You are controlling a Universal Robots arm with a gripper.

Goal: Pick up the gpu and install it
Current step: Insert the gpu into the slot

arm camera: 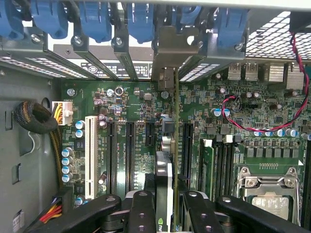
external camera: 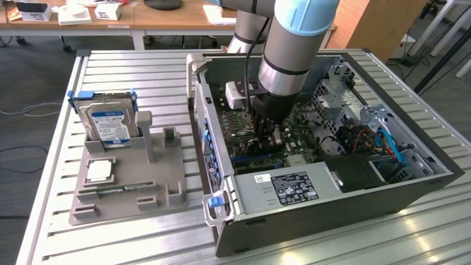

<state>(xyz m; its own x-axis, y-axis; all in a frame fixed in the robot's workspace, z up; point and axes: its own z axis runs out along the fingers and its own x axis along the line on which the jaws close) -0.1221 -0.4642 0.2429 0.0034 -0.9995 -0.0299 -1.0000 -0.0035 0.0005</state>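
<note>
Looking from the exterior view's left, we find the grey parts holder [external camera: 121, 190] lying on the slatted surface [external camera: 147, 72], well apart from the jaws. It keeps the spare parts upright in slots so they can be taken edge-on: the silver hard drive [external camera: 109, 124] with its blue-and-white label stands in its blue bracket, and a narrow green memory stick [external camera: 121, 188] lies in a low groove.

Further toward the exterior view's right sits the open computer case [external camera: 324, 165], laid on its side so the motherboard [arm camera: 121, 102] faces up and the arm can come straight down onto it. Our gripper [external camera: 268, 135] hangs inside the case, low over the board.

In the wrist view the jaws are clenched on the gpu [arm camera: 164, 184]. We hold it edge-down between the black fingers [arm camera: 141, 213], so its thin profile points along the board. It sits over the long expansion slots [arm camera: 130, 150], just beside one of them, with its metal bracket [arm camera: 167, 48] toward the row of blue card clips [arm camera: 141, 19] at the rear of the case. Whether its edge already touches a slot we cannot tell. We judge the upright hold is meant to let the card's connector meet a slot squarely.
</note>
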